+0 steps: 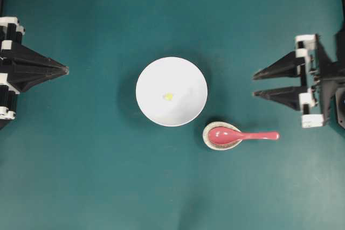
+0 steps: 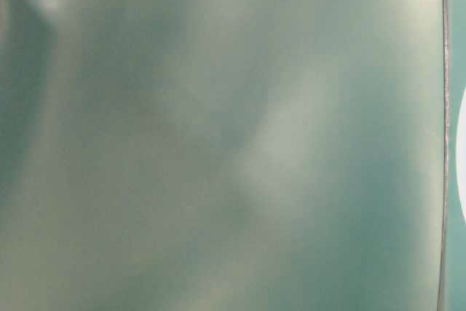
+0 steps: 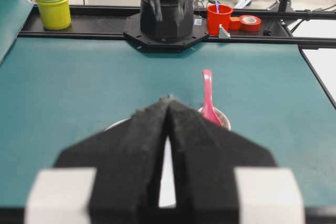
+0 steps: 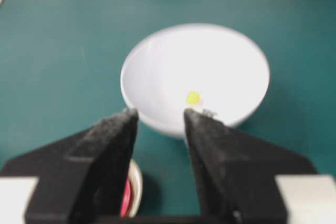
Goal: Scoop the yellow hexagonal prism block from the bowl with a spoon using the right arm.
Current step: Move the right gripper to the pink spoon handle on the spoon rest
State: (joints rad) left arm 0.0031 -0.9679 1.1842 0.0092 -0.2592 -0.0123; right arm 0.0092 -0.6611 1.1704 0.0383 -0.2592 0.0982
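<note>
One yellow hexagonal prism block [image 1: 168, 96] lies inside the one white bowl [image 1: 156, 79], mid-table.
One pink spoon [image 1: 242, 136] rests head-down in a speckled dish [image 1: 207, 136], partly hidden; right gripper [image 1: 254, 85] spread wide, empty; left gripper [image 1: 67, 70] pinched together; table-level view blurred.

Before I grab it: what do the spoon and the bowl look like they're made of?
The spoon: pinkish-red with a glossy sheen and highlights on its head, so glazed ceramic or hard plastic; the look doesn't settle which. The bowl: plain white, smooth and evenly bright, likely glazed ceramic or melamine. Both look rigid and probably slippery.
</note>
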